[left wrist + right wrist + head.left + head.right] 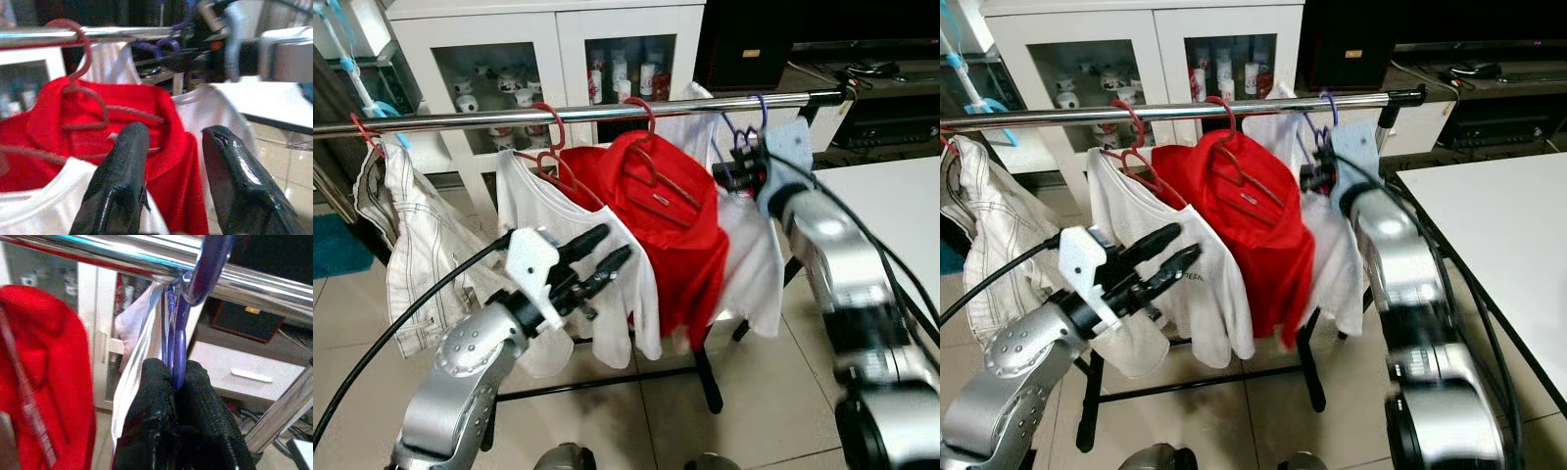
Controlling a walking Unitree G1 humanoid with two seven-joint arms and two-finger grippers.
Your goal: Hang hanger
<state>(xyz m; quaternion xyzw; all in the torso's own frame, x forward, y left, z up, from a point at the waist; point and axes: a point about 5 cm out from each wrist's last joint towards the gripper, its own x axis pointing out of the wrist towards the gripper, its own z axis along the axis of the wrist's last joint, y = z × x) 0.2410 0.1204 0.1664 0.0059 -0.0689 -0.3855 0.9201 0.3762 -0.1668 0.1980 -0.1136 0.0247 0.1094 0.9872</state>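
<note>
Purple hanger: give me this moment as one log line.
purple hanger hooked over rail | right gripper shut on it | left gripper open, empty

Two silver arms w/ rounded shells; black cables along each. Left gripper point(597, 261): white mount, black glossy fingers. Right gripper point(177, 382): blue-grey mount.

The right arm point(862, 323) is motion-blurred low down. The white garment point(749, 255) is partly hidden behind the red shirt point(671, 220). Cabinet items point(617, 73) are too small to identify.
</note>
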